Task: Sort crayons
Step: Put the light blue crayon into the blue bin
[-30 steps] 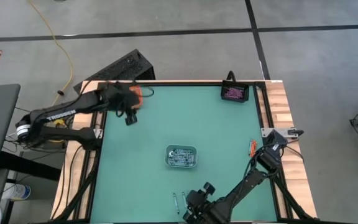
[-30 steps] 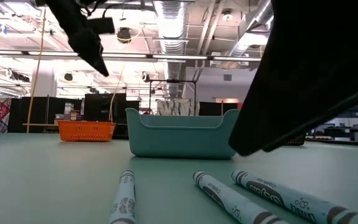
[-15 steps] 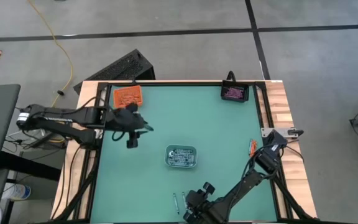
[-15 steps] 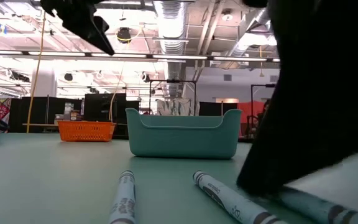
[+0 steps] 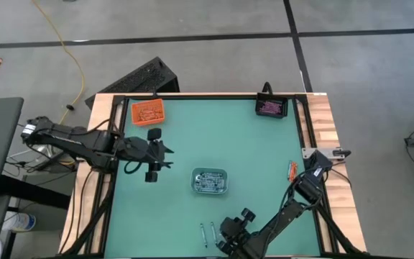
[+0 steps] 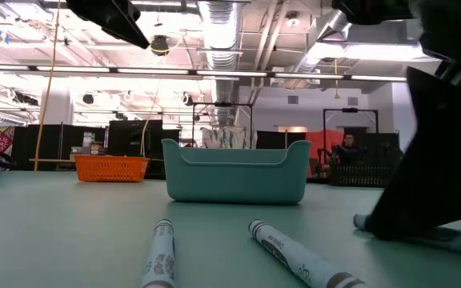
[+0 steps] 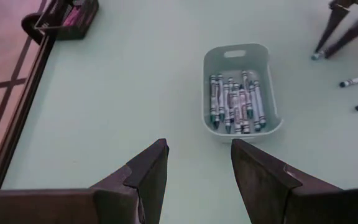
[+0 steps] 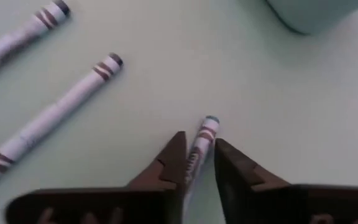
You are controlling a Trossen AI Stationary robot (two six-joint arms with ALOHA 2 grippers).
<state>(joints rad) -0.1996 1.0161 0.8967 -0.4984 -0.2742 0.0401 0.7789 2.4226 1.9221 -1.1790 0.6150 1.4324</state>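
Note:
Three grey-blue crayons lie near the table's front edge. Two lie free (image 8: 48, 127) (image 8: 17, 37), also seen in the low view (image 6: 158, 256) (image 6: 294, 258). My right gripper (image 8: 197, 163) (image 5: 226, 241) is closing on the third crayon (image 8: 202, 140). A grey tray (image 5: 210, 181) mid-table holds several crayons (image 7: 235, 102). My left gripper (image 7: 197, 165) (image 5: 164, 155) hangs open above the table, left of that tray, with nothing between its fingers. An orange tray (image 5: 147, 111) stands far left and a black tray (image 5: 272, 108) far right. My right gripper has the crayon's paper-wrapped shaft (image 8: 197, 152) between its two still-open fingers, a little behind its banded tip (image 8: 211, 121). The fingers slant down from the table's near side, and the crayon runs out ahead of them. In the low view its length (image 6: 458, 238) lies low on the table.
Two orange crayons (image 5: 291, 170) lie at the table's right edge by a metal bracket (image 5: 322, 155). Open green table top (image 5: 264, 144) stretches between the trays. Black frame rails run along the left and right edges.
My left gripper has swung from over the orange tray toward the table's near side and middle, ending left of the grey tray, still open. My right gripper has sunk onto the rightmost loose crayon, whose tip now lies farther toward the table's right edge.

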